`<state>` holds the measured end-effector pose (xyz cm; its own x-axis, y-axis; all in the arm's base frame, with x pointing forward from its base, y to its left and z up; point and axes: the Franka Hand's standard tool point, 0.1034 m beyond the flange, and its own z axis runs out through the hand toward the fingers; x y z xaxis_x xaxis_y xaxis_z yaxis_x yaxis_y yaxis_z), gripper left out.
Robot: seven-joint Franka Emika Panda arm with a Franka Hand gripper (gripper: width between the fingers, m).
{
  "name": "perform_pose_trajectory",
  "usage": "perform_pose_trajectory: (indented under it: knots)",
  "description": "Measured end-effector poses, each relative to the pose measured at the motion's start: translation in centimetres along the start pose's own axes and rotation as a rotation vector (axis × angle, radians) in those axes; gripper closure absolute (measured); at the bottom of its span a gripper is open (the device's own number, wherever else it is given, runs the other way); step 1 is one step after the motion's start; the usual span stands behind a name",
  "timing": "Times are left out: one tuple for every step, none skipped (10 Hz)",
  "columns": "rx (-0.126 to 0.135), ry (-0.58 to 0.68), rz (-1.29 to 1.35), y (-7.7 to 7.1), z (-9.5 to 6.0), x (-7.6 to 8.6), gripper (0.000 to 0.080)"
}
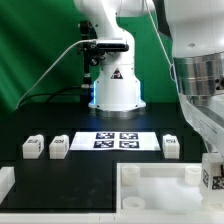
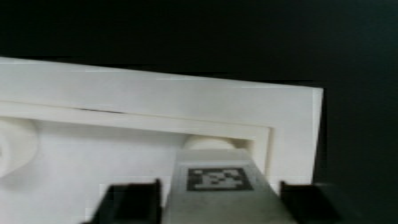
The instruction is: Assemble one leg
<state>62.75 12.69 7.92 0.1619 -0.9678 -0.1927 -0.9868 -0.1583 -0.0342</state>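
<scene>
My gripper (image 1: 209,168) at the exterior view's right is letting go of a leg (image 1: 209,179), a small white block with a tag, at the right corner of the large white panel (image 1: 150,196). In the wrist view the leg (image 2: 217,178) sits between my two dark fingers (image 2: 128,205), inside the panel's raised rim (image 2: 267,128); my gripper (image 2: 217,208) is opening around it. Three more legs lie on the black table: two at the left (image 1: 33,147) (image 1: 59,146) and one at the right (image 1: 171,146).
The marker board (image 1: 115,140) lies flat in the middle of the table, in front of the robot base (image 1: 116,85). A white part (image 1: 5,181) sits at the near left edge. A round white boss (image 2: 13,150) stands inside the panel.
</scene>
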Motion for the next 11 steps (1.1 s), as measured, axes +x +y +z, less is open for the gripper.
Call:
perform_pose_trajectory:
  knots:
    - [-0.011,-0.001,-0.133,0.4,0.1,0.2,0.0263]
    - [-0.036,-0.001,-0.203,0.7,0.1,0.2,0.0186]
    - [-0.054,0.015,-0.341,0.8,0.0,0.1,0.0186]
    - [-0.055,0.013,-0.432,0.8,0.1,0.3,0.0157]
    - [-0.056,0.012,-0.507,0.8,0.1,0.3,0.0152]
    - [-0.066,0.024,-0.664,0.8,0.0,0.4,0.0152]
    - [-0.097,0.066,-0.848,0.7,-0.1,0.4,0.015]
    - [-0.11,0.085,-0.982,0.3,-0.4,0.3,0.015]
    - [-0.108,0.087,-1.067,-0.2,-0.8,0.3,0.015]
    - [-0.097,0.096,-1.193,-0.6,-1.0,0.7,0.015]
    - [-0.092,0.094,-1.11,-0.5,-0.9,0.6,0.015]
